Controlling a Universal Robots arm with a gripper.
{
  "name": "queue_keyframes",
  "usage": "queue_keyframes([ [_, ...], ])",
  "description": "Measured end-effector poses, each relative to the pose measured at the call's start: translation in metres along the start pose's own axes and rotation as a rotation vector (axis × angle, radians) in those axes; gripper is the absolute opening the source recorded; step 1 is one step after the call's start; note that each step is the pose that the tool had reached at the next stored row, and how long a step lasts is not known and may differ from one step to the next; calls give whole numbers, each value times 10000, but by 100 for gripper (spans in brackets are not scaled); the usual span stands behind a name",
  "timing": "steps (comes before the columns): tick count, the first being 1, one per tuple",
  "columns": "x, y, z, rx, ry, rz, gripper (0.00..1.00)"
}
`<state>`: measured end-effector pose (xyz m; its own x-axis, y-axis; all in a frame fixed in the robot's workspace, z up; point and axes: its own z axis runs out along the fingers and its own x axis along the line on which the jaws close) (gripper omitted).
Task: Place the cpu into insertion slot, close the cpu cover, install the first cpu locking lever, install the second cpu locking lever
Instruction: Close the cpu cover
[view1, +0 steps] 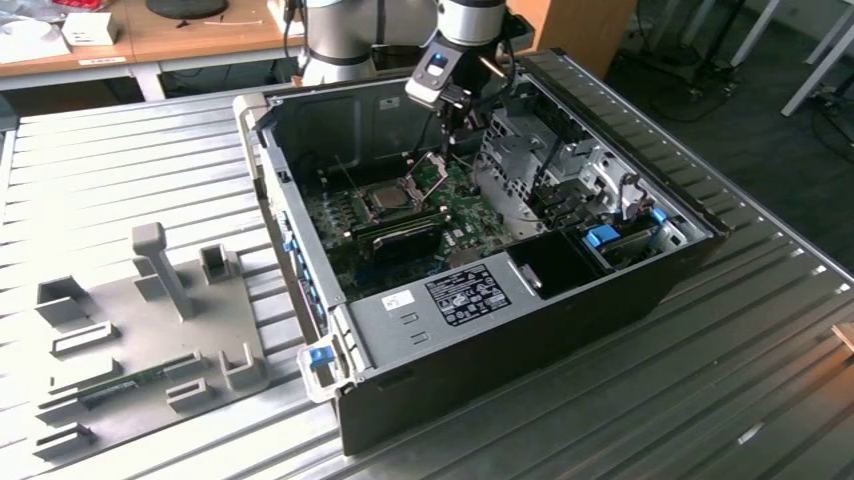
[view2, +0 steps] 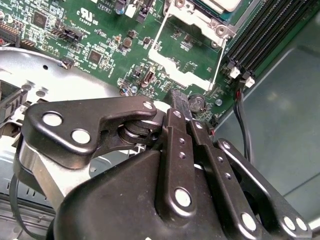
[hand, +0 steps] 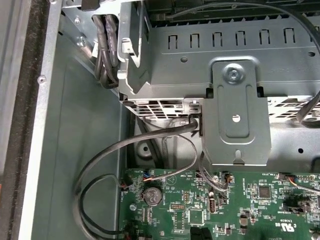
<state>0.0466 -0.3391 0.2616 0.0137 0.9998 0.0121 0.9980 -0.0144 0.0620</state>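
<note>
We find the jaws pressed together and empty just by the free edge of the raised cover (view1: 431, 172), while the chip (view1: 388, 200) lies flat in its socket (view1: 364, 203) at about seven o'clock from them in the exterior view.

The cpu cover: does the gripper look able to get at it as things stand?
Probably yes. The gripper, jaws together, hangs close beside the thin shiny metal cpu cover, which stands tilted up. Only green circuit board lies between them, and nothing seems to block the way.
</note>
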Motion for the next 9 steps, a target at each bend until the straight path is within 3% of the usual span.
queue_keyframes([
  [9, -1, 0, 51, 1, -21, -1, 10],
])
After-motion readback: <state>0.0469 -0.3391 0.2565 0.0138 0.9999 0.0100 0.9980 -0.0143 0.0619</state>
